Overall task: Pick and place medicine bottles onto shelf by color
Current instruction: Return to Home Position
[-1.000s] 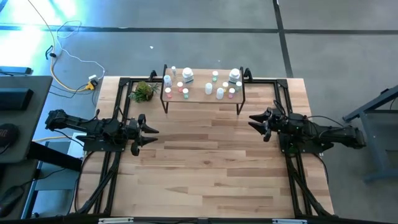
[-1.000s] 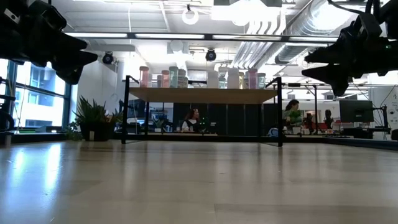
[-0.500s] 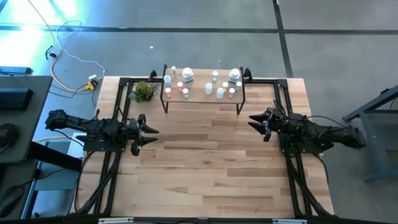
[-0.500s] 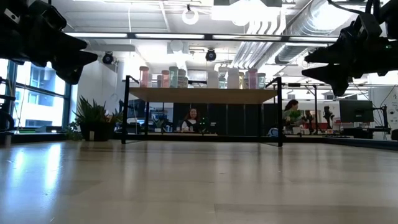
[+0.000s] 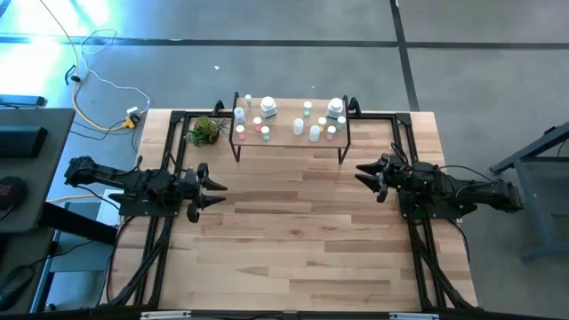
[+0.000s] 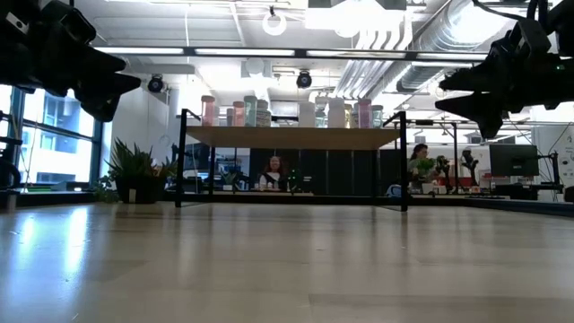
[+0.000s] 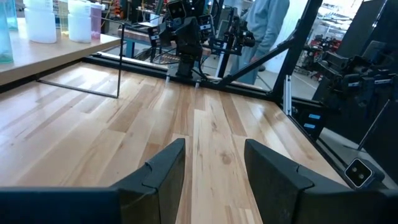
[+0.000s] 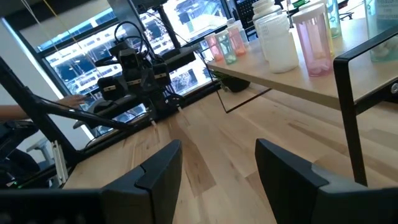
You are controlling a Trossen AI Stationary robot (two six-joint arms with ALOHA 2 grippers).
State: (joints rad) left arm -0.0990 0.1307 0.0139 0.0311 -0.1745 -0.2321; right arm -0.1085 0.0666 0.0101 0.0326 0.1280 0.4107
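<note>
Tiny white, pink and green plastic medicine bottles standing on the low light-wood shelf with black legs, single colours hard to tell, left gripper and right gripper both part open, empty, well apart above the wooden slatted tabletop.

left tool part open above the table; bottles stand on shelf.
</note>
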